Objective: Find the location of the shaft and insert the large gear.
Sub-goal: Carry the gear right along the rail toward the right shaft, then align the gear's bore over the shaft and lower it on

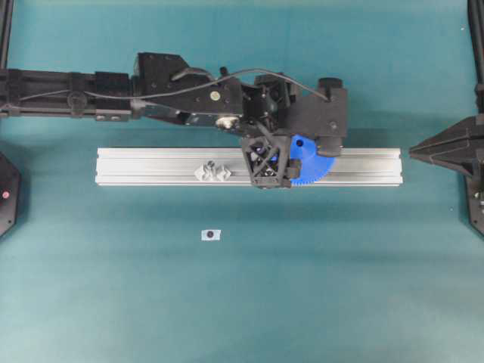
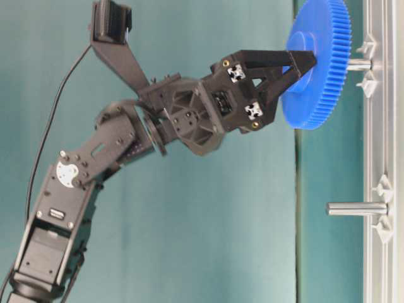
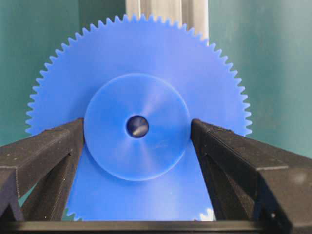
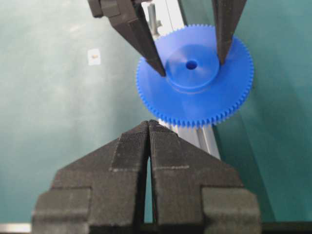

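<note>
surface: teal mat [image 1: 113,302] (matte) | frame: black posts [image 1: 6,30] at edges | light: even

shaft [image 2: 358,64]: mostly hidden behind the gear [image 2: 319,63] (only a stub shows at table level)
gear lower edge: cut off by the left gripper [image 3: 137,146] fingers, wrist view
small tab [image 1: 211,234]: too small to read

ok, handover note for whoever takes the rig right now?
Left tool: fingers against the raised hub of the large gear, holding it.
Right tool: shut, empty, parked off the rail's right end.
The gear sits on the shaft on the aluminium rail, not yet flush against the rail in the table-level view.
A second pin stands bare.
Left: push gear home, release, retract.
</note>
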